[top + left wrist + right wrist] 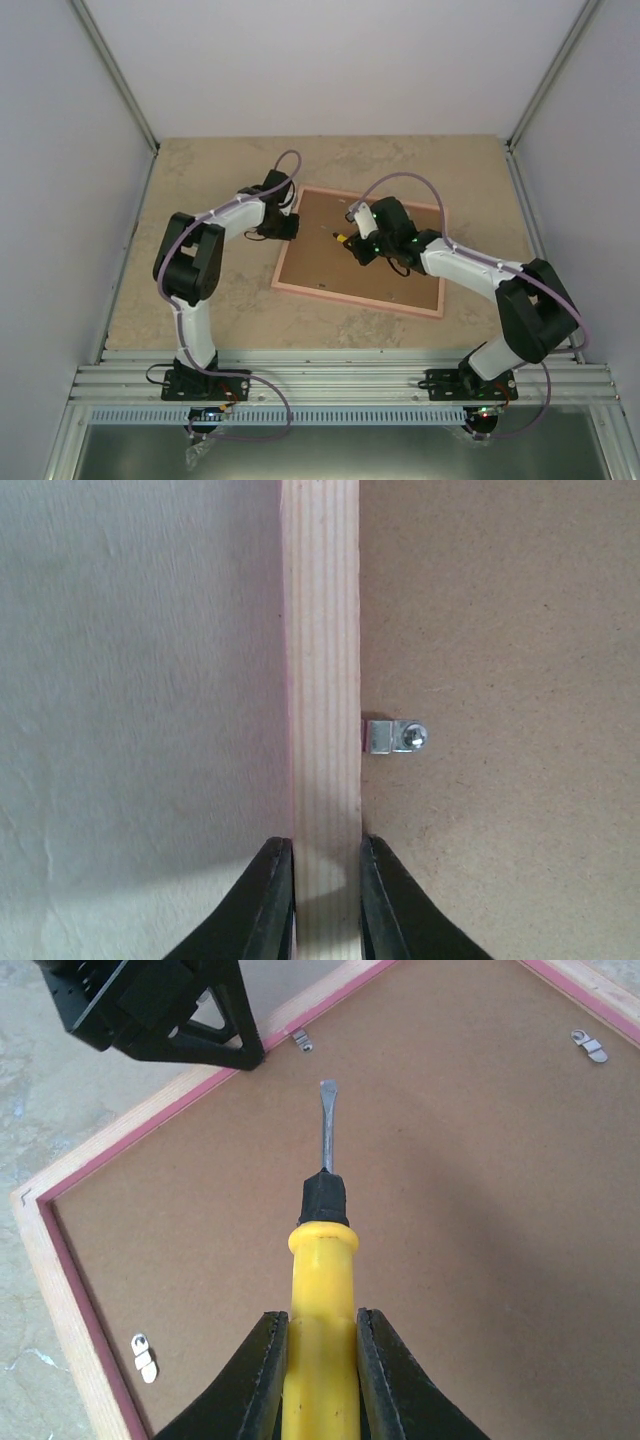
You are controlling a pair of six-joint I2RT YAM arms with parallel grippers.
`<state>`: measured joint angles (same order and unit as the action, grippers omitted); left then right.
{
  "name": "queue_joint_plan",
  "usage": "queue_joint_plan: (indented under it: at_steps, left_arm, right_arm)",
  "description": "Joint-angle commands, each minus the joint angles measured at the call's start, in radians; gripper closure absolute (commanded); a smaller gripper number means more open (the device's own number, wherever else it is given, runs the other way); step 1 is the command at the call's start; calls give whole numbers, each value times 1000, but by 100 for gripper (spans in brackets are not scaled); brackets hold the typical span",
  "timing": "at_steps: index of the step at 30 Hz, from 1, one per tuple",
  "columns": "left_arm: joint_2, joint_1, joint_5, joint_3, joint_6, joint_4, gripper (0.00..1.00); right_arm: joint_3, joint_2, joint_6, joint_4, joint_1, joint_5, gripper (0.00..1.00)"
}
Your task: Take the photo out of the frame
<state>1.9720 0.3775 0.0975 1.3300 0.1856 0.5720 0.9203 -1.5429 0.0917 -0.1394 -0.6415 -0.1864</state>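
Observation:
The frame (292, 270) lies face down on the table, tan wood rails with pink edges around a brown backing board (390, 262). The photo is hidden under the board. My left gripper (292, 226) is shut on the frame's left rail (322, 680), one finger on each side, next to a small metal clip (395, 737). My right gripper (362, 246) is shut on a yellow-handled screwdriver (322, 1290). Its flat blade tip (326, 1090) hovers over the board and points toward a clip (301, 1039) by the left gripper (222, 1045).
More metal clips sit on the backing board at the far right (589, 1045) and near left (145, 1356) in the right wrist view. Beige stone-patterned table (200, 170) surrounds the frame. Grey walls enclose three sides; an aluminium rail (340, 385) runs along the near edge.

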Motion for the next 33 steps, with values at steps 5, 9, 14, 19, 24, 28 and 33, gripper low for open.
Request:
queue_joint_plan:
  at_steps: [5, 9, 14, 19, 24, 28, 33]
  left_arm:
    - [-67, 44, 93, -87, 115, 51, 83]
    - [-100, 51, 137, -146, 180, 10, 83]
    - [-138, 51, 164, -213, 229, -27, 82]
    - [-150, 50, 177, -248, 254, -40, 82]
    - [-158, 50, 188, -277, 267, -54, 82]
    - [-162, 51, 186, -282, 265, -53, 84]
    - [-162, 50, 188, -288, 267, -54, 87]
  right_arm:
    - [53, -72, 39, -2, 1, -61, 100]
    - [51, -100, 72, 16, -12, -77, 100]
    - [44, -134, 113, 58, -32, -100, 100]
    - [39, -160, 138, 93, -58, -118, 100]
    - [31, -181, 162, 130, -81, -141, 100]
    - [27, -198, 185, 135, -95, -136, 100]
    - [18, -216, 204, 150, -98, -125, 100]
